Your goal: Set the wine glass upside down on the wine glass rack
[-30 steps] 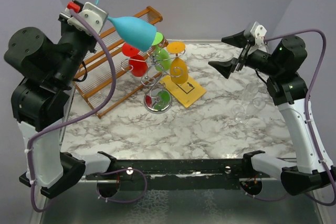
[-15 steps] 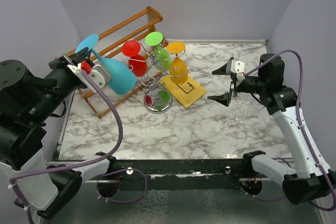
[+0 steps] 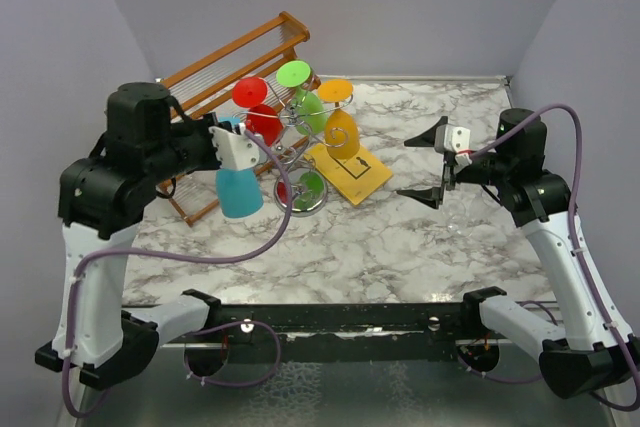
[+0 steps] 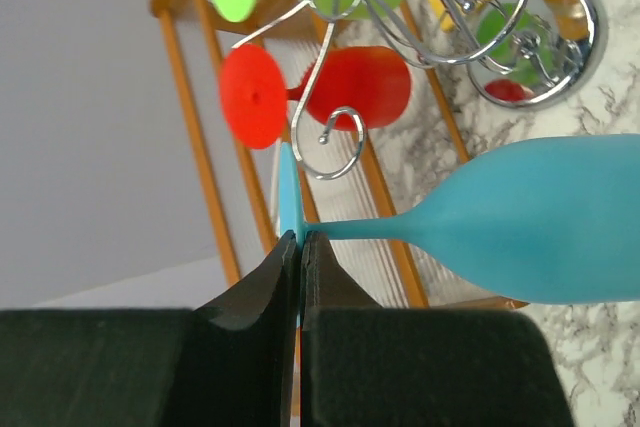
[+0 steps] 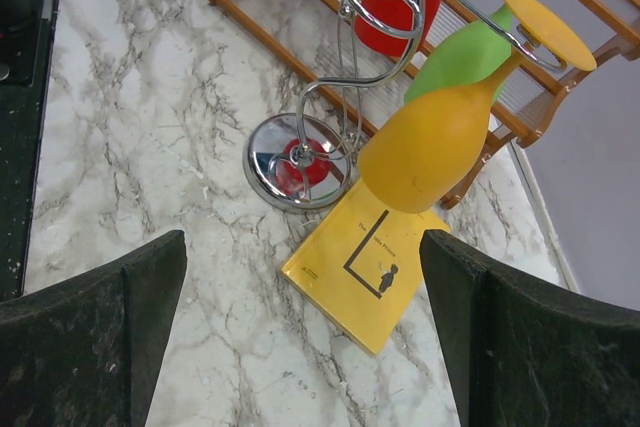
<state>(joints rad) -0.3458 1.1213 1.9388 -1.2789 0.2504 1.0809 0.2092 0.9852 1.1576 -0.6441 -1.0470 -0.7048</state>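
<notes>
Three opaque wine glasses, red (image 3: 264, 127), green (image 3: 312, 112) and orange (image 3: 341, 134), already hang bowl-down on the silver wire tree-shaped rack (image 5: 278, 162). The left jaws pinch the light-blue wine glass (image 3: 238, 192) by its foot, inverted just beside the rack but not yet hung. The right jaws gape wide and empty.

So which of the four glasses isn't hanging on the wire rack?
The blue glass, pinched in the left claw; red, green and orange ones hang on the rack.
</notes>
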